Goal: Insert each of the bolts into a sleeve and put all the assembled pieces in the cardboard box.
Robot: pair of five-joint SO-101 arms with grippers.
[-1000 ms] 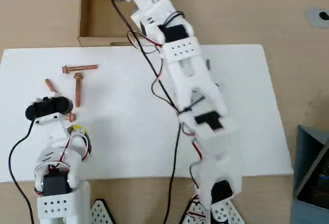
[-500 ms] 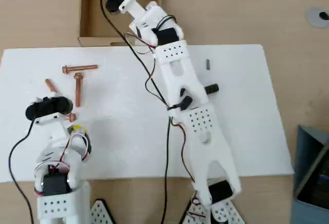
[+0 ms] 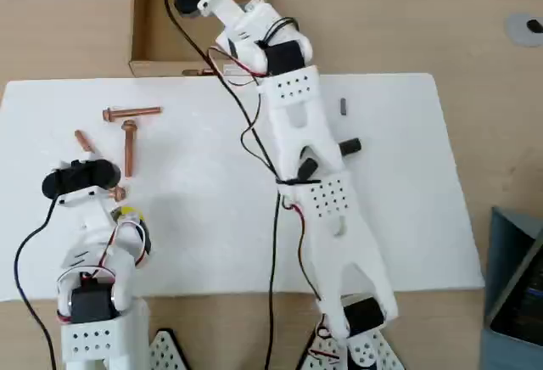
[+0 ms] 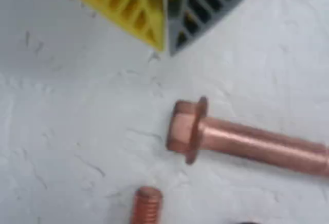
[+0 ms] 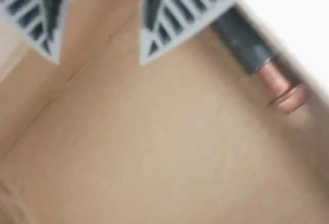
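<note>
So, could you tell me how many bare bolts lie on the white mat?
4. One bolt lies crosswise, another beside it, a slanted one leftward, the fourth by the left gripper; arms may hide more.

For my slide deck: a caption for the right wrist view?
Open right pincer above the brown cardboard box, where a copper bolt in a dark grey sleeve lies along one wall.

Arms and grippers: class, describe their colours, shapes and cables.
The left arm and right arm are white shells with black motors, hole-dotted plates, black cables and thin red wires. The left gripper has one yellow and one grey ribbed, triangular finger; the right gripper has two grey ones.
</note>
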